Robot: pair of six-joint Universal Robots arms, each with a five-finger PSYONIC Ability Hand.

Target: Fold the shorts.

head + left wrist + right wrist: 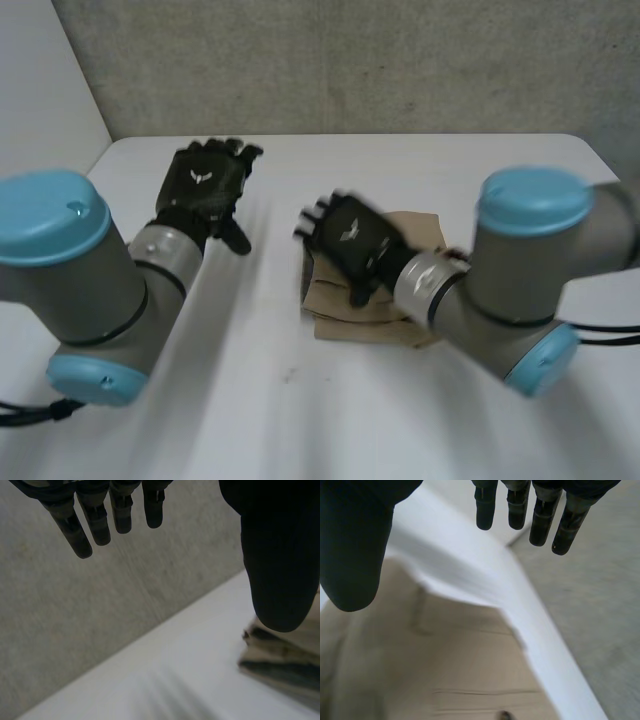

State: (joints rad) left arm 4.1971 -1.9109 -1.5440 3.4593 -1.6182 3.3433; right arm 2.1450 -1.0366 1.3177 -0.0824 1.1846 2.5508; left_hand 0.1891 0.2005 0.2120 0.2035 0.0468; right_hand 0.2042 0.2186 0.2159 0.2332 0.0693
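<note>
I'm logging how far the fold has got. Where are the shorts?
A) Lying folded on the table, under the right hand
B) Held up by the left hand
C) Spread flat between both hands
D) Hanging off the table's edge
A: the shorts lie in a folded stack on the table, with the right hand over them and the left hand off to the side, both with straight fingers.

The shorts point(350, 322) are of tan cloth, folded into a small, flat bundle with the layers showing at its edges. They lie on the white table point(300, 420), a little right of its middle.
</note>
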